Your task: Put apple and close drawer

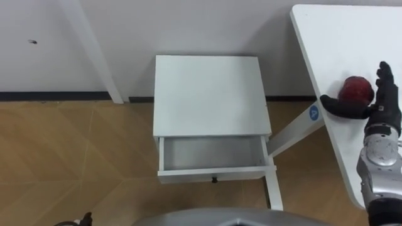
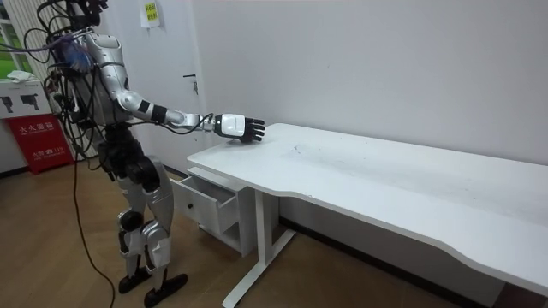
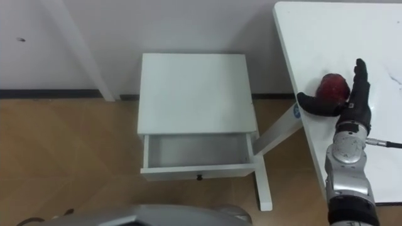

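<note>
Our right hand [image 1: 379, 108] is closest, reaching in from the lower right onto the table [image 1: 339, 37]. It is spread wide. The thumb lies along the near, left side of the apple [image 1: 357, 89], touching it or just beside it, and the straight fingers stand on its right side. The apple sits between them, not yet clasped. It rests on the table close to the left edge, the edge facing the cabinet [image 1: 210, 94]. The drawer [image 1: 210, 154] stands pulled out and bare inside, its knob [image 1: 214, 179] toward us. In the room view we stand at the table's end beside the cabinet, right arm stretched level over the corner. Our left hand [image 1: 85, 219] shows low at the left, idle.

We judge the step in hand to be the grasp. The apple is round and smooth, and the edge is near, so a thumb that pushes first could roll it off the table. We should bring fingers and thumb in together, wrapping low around its widest part. Then we lift straight up before swinging left past the edge. Over the drawer, we should lower it to the middle of the floor and let go low, so it does not bounce or roll. After that, a flat push on the drawer front should close it.
</note>
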`<state>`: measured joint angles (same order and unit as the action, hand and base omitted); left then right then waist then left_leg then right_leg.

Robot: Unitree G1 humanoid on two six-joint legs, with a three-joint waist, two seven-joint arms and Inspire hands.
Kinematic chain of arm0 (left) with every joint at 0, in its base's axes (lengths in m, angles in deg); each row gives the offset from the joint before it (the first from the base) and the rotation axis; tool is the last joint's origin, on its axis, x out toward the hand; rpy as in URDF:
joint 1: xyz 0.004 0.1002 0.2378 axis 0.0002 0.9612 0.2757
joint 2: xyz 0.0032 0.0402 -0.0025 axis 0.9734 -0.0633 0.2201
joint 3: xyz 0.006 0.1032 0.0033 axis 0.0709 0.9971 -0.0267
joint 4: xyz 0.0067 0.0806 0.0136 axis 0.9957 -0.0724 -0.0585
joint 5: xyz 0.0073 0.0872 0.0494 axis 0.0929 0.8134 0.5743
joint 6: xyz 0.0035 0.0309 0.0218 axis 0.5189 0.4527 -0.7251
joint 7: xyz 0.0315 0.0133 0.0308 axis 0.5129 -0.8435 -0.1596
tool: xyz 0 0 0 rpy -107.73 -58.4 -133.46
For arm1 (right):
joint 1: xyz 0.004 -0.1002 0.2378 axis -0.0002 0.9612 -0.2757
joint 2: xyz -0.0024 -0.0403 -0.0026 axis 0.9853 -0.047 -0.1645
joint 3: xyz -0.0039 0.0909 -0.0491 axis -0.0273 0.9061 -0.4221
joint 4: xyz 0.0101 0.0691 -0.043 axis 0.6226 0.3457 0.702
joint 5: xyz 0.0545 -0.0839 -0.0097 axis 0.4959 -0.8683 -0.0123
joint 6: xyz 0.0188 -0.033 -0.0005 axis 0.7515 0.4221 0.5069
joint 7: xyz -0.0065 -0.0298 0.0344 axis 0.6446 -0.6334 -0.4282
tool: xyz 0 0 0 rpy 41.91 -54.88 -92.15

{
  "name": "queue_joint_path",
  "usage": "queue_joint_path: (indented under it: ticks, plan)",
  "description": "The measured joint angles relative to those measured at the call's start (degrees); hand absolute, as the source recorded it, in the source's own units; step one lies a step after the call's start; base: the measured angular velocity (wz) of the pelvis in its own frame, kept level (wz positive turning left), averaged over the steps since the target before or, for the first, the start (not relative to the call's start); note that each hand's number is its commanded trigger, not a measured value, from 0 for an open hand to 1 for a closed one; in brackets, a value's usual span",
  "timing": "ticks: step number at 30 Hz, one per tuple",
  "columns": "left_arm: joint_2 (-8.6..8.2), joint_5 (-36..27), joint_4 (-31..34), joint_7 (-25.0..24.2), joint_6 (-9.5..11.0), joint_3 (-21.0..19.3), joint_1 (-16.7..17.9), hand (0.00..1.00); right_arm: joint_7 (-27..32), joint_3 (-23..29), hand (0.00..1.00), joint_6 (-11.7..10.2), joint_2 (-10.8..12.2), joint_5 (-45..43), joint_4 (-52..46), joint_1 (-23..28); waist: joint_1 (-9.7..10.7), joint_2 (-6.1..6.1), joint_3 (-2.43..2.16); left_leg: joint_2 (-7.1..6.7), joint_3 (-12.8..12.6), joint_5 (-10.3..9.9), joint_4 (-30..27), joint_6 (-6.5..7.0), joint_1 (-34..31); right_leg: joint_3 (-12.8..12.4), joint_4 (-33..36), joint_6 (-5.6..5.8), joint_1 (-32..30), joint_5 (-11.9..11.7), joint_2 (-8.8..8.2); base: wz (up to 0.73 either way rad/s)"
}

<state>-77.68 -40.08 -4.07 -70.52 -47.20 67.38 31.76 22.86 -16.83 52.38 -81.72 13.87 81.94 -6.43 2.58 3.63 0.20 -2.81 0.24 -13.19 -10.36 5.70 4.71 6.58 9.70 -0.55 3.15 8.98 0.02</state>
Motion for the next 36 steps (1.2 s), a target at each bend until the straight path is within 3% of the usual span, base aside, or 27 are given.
queue_joint_path:
  ticks: [5, 7, 20, 29, 36]
  plan:
    - [0.01, 0.0, 0.0, 0.0, 0.0, 0.0, 0.0, 0.0, -0.3, 0.0, 0.0, 0.0, 0.0, 0.0, 0.5, 0.0, 0.0, 0.18, -0.16, 0.0, 0.0, 0.0, -0.1, 0.0, 0.0, 0.0, 0.0, 0.0, 0.1, 0.0, -0.04, 0.0]
    - [0.0, 0.0, 0.0, 0.0, 0.0, 0.0, 0.0, 0.0, -0.3, 0.0, 1.0, 0.0, 0.0, 0.0, 2.2, 0.0, -0.1, 0.25, -0.22, 0.0, 0.0, 0.0, -0.1, 0.0, 0.1, -0.1, 0.0, 0.0, 0.1, 0.0, -0.05, 0.0]
    - [0.05, 0.0, -0.6, 0.0, 0.5, -0.1, -0.3, 0.0, 0.2, 0.7, 1.0, -0.6, -1.4, -5.2, 4.4, 0.0, -0.1, 0.1, -0.23, 0.05, 0.3, 0.0, 0.4, -0.05, 1.0, 0.0, -0.1, -0.05, 1.0, -0.1, 0.08, 0.0]
    - [0.06, 0.2, -0.6, 0.2, 0.7, -0.1, -1.6, 0.0, -0.1, 0.4, 1.0, -0.8, -1.3, -8.9, 4.8, 0.0, -1.3, 0.52, -0.2, 0.04, 0.8, 0.0, 0.3, -0.05, 1.0, 1.1, -0.1, -0.05, 1.3, -0.1, -0.04, 0.03]
    - [0.06, 0.3, -0.7, 0.2, 0.6, -0.1, -1.3, 0.0, 0.3, -0.6, 1.0, -1.3, 0.4, -11.4, 3.4, 0.4, -1.4, 0.58, -0.19, 0.04, 1.3, 0.0, 0.3, -0.07, 1.0, 1.4, -0.3, -0.05, 1.4, -0.1, -0.02, 0.01]
